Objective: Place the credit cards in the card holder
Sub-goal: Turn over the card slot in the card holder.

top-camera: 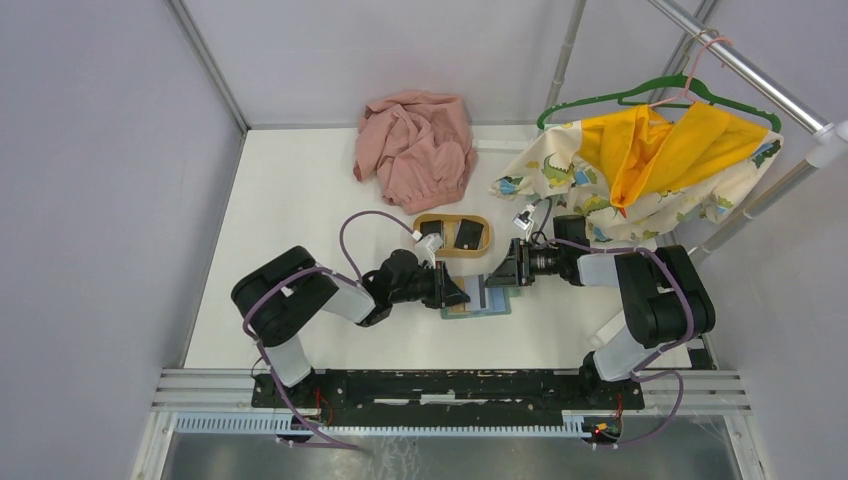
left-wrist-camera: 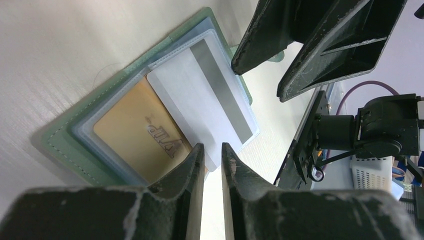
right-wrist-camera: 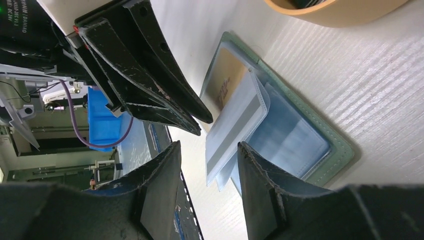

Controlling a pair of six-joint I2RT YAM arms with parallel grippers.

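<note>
Top external view puts my left claw (top-camera: 452, 291) over the open card holder (top-camera: 482, 301), mid-table (top-camera: 300, 220). Its fingers are almost pressed together, with a corner of the white card (left-wrist-camera: 195, 95) at their tips; I cannot tell whether they nip it. That card sits in a clear sleeve of the holder, a leaf that is partly raised. The gold card (left-wrist-camera: 130, 135) looks tucked in too, so I count two done. Two black cards (top-camera: 431, 232) lie in the wooden tray (top-camera: 450, 256) just behind the holder. My right claw (right-wrist-camera: 207, 150) is spread and holds nothing, one tip by the holder's edge
</note>
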